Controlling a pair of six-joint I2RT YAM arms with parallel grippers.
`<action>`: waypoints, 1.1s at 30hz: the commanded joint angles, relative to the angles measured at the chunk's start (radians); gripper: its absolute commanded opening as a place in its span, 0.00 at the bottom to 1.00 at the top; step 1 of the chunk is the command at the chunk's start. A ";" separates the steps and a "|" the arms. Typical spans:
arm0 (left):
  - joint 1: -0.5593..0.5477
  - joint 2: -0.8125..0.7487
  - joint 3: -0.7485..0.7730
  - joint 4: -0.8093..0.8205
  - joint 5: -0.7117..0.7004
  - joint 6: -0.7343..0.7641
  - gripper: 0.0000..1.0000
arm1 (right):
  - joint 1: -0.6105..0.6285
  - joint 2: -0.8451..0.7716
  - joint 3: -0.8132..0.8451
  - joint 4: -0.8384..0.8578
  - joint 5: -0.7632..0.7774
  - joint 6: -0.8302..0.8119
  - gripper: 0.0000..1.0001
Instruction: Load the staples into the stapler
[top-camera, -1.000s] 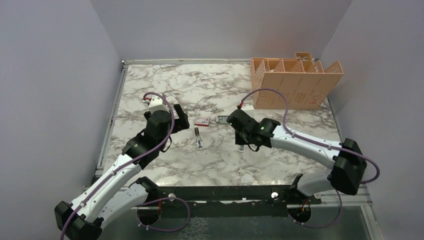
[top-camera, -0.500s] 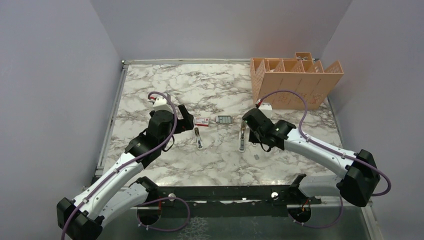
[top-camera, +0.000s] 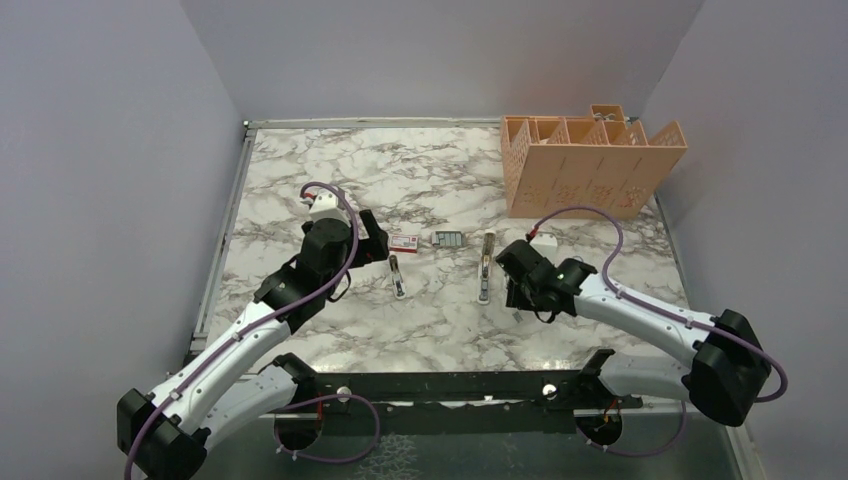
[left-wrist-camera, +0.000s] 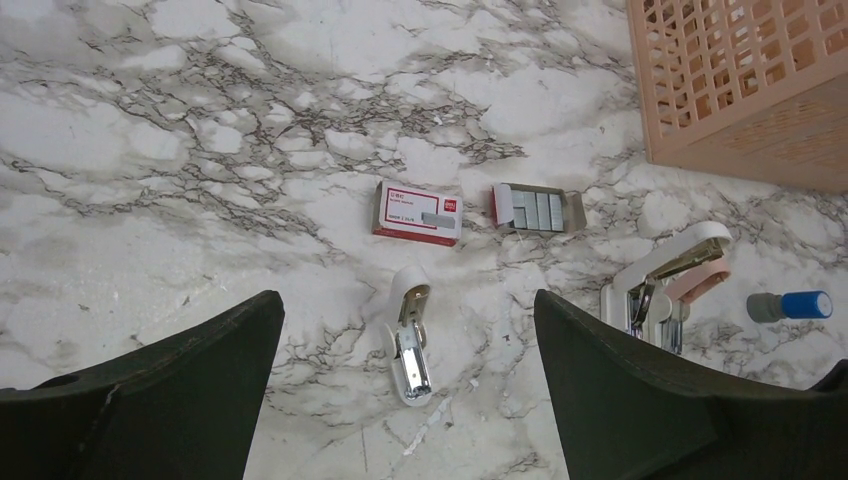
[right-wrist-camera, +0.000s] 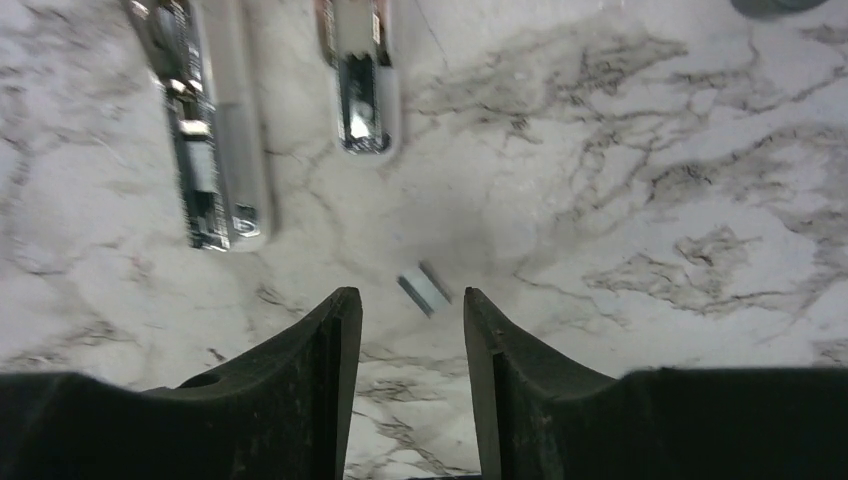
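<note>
Both grippers: empty. Left gripper (left-wrist-camera: 405, 300) fingers spread wide; right gripper (right-wrist-camera: 407, 298) fingers a narrow gap apart, gripping nothing.
Loose piece (right-wrist-camera: 425, 290): looks like staples, on the table just ahead of the right tips. The right wrist and top views show it.
Stapler (left-wrist-camera: 665, 285): hinged open, not yet loaded as far as I can judge.
Staples (left-wrist-camera: 537, 209): in the tray beside the box (left-wrist-camera: 417, 212), clear only in the left wrist view.

Top view high, downward; left wrist oblique, farther off; right wrist close above the stapler (top-camera: 485, 270) common to all.
</note>
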 joint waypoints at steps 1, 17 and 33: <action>0.002 -0.016 -0.013 0.027 0.026 0.006 0.95 | -0.004 0.005 -0.073 -0.056 -0.079 0.087 0.50; 0.002 -0.033 -0.051 0.028 0.010 -0.012 0.96 | -0.020 0.154 -0.070 0.034 -0.075 0.046 0.27; 0.002 -0.044 -0.051 0.019 -0.010 -0.013 0.95 | -0.045 0.109 -0.038 0.001 -0.012 0.038 0.30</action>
